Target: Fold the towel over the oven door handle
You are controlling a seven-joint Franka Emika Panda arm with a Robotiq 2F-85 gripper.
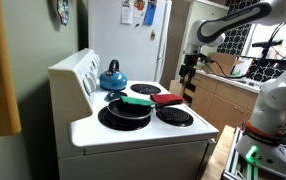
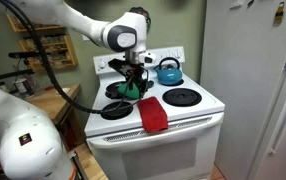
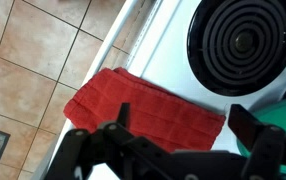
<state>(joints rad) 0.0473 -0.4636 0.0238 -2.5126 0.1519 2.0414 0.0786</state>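
Note:
The red towel (image 3: 143, 105) lies flat on the white stove top at its front edge, between the burners; it shows in both exterior views (image 1: 167, 98) (image 2: 153, 114). In an exterior view its front end reaches the stove's front edge. My gripper (image 3: 183, 112) is open and empty, hovering above the towel with one finger over it and the other past its edge in the wrist view. It hangs well above the stove in both exterior views (image 1: 189, 75) (image 2: 135, 80). I cannot make out the oven door handle clearly.
A black pan (image 1: 126, 108) with a green flat thing (image 1: 136, 101) sits on a back burner beside the towel. A blue kettle (image 1: 113, 73) stands at the back. A bare coil burner (image 3: 243, 40) is close to the towel. A fridge (image 2: 253, 80) stands beside the stove. Tiled floor (image 3: 33, 60) lies below.

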